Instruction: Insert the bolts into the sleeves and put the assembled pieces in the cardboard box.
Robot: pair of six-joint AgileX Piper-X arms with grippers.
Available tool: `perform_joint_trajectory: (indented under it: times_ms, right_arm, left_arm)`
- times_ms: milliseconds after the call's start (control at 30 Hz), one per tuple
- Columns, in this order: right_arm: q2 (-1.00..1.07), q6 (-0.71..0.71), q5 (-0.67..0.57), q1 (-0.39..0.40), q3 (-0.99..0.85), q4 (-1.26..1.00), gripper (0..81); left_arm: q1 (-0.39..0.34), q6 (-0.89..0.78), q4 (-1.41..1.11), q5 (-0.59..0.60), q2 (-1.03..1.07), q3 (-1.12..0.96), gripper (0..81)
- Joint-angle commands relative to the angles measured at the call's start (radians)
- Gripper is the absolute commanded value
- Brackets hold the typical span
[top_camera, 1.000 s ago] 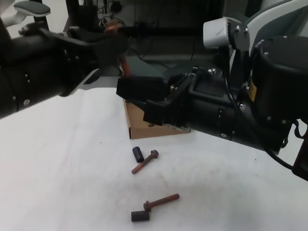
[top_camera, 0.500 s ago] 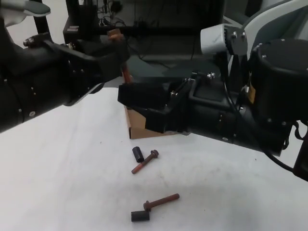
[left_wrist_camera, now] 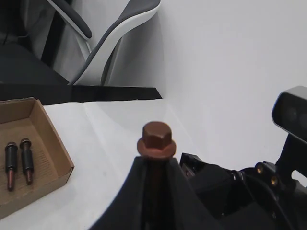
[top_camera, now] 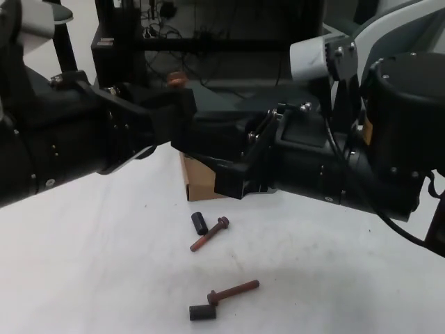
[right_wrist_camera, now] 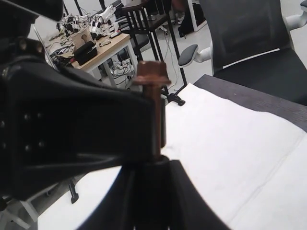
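High view, from the near edge of the bench outward: a loose bolt lies with its head against a black sleeve. Toward the middle, a second bolt lies just beside a second sleeve. Both pairs are unassembled and within easy reach.

Beyond them, toward the far edge, sits the cardboard box. The left wrist view shows two assembled pieces side by side on its floor.

Above the box the arms meet. The left gripper is clamped on the shank of a raised bolt, with the head left clear of the fingers. The right gripper is about half open at the bolt's other end, seemingly on a third sleeve, though shadow hides it. I judge the bolt is already partly inserted in the sleeve.
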Motion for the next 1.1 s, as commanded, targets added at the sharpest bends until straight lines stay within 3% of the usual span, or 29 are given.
perform_joint_trajectory:
  times_ms: [0, 167, 200, 267, 400, 433, 900, 1067]
  right_arm:
    - [-0.008, -0.007, 0.007, -0.005, -0.015, -0.04, 0.6]
    - [-0.008, -0.007, 0.007, -0.005, -0.015, -0.04, 0.6]
    - [-0.008, -0.007, 0.007, -0.005, -0.015, -0.04, 0.6]
    - [-0.008, -0.007, 0.011, -0.005, -0.015, -0.04, 0.6]
    - [-0.008, -0.007, 0.011, -0.005, -0.015, -0.04, 0.6]
    - [-0.008, -0.007, 0.011, -0.005, -0.015, -0.04, 0.6]
    - [-0.008, -0.003, 0.011, -0.005, -0.015, -0.04, 0.6]
    - [-0.008, -0.029, 0.011, -0.008, -0.015, 0.087, 0.6]
  left_arm:
    - [-0.007, 0.005, 0.018, 0.033, -0.009, 0.004, 1.7]
    - [-0.007, 0.018, -0.008, 0.039, -0.009, 0.004, 0.4]
    - [-0.007, 0.034, -0.023, 0.058, -0.009, 0.004, 3.4]
    - [-0.007, 0.041, -0.051, 0.088, -0.009, 0.004, 16.8]
    - [-0.007, 0.018, -0.07, 0.1, -0.009, 0.004, 62.7]
    - [-0.007, 0.001, -0.07, 0.1, -0.009, 0.004, 70.0]
    - [-0.002, -0.051, -0.13, 0.081, -0.037, 0.002, 70.0]
    - [0.023, 0.035, -0.064, 0.046, -0.066, 0.002, 70.0]
